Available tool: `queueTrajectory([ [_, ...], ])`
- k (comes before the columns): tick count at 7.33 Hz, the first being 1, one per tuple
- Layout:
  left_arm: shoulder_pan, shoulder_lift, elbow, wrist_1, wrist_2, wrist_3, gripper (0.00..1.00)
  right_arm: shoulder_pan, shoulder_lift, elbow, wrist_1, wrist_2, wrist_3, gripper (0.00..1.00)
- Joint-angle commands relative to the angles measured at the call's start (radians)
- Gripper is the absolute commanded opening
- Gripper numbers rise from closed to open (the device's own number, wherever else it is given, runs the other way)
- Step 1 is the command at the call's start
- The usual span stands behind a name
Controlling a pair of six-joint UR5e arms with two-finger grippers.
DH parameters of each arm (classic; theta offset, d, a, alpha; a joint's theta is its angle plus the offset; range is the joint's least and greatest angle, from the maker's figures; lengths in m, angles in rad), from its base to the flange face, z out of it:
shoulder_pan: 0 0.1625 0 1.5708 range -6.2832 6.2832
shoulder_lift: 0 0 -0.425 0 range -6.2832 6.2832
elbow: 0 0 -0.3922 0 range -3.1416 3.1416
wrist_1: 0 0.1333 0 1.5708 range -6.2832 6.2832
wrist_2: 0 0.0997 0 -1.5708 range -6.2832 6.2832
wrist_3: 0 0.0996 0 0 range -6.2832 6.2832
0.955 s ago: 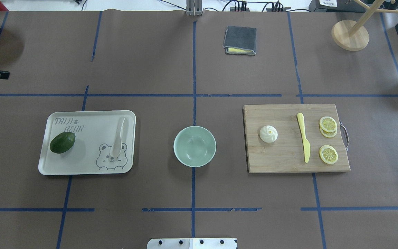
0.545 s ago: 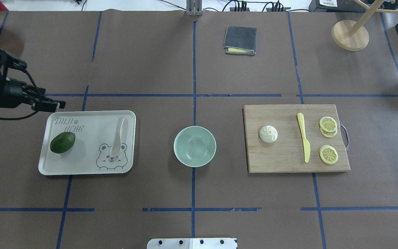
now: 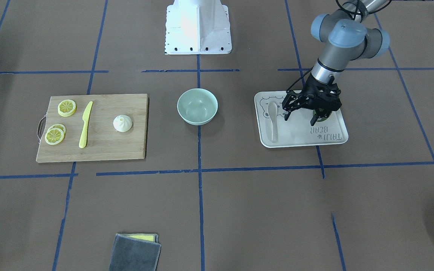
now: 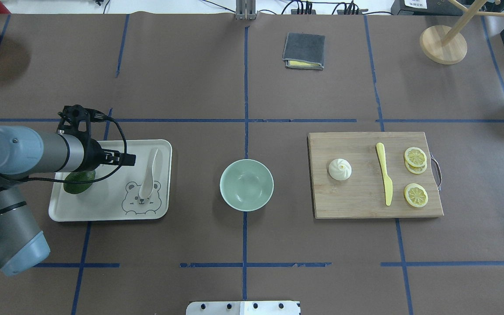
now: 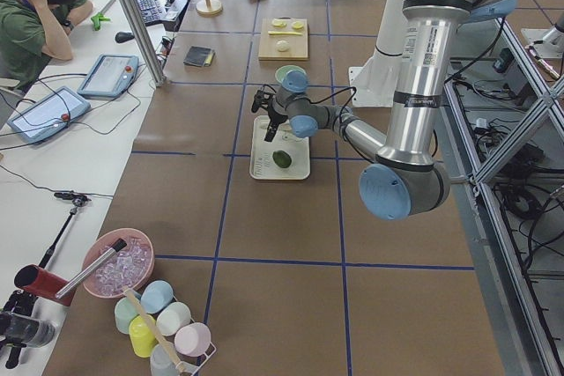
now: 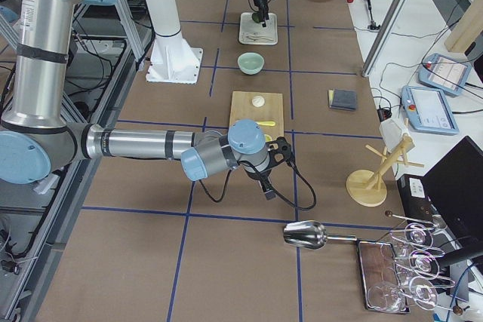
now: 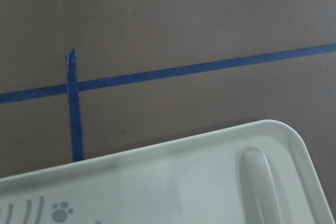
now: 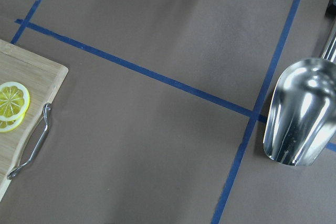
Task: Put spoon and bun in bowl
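Your left gripper hung right of centre over the tray, fingers apart, beside the spoon. You needed to straddle its handle crosswise before descending. The bun lay at left, the bowl at centre. The right gripper's fingers were wide open.

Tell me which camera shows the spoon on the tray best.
The overhead exterior view: the spoon lies whole and unobstructed on the tray. The front-facing view also shows it whole, with the left gripper close beside. The left wrist view catches only part of it; the side views show it tiny; the right wrist view misses it.
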Motion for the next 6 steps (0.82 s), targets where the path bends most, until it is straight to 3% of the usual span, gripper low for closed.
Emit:
queueTrajectory([
  [1, 0.064, -0.082, 0.014, 0.082, 0.025, -0.085, 0.94, 0.0, -0.001, -0.001, 0.0, -0.001, 0.0, 1.0],
  [2, 0.083, -0.11, 0.021, 0.116, 0.028, -0.093, 0.94, 0.0, -0.001, -0.001, 0.0, -0.001, 0.0, 1.0],
  [4, 0.089, -0.108, 0.023, 0.118, 0.075, -0.096, 0.78, 0.0, -0.001, -0.001, 0.0, -0.003, 0.0, 1.0],
  [6, 0.089, -0.108, 0.043, 0.118, 0.077, -0.096, 0.72, 0.0, -0.001, -0.001, 0.0, -0.001, 0.0, 1.0],
])
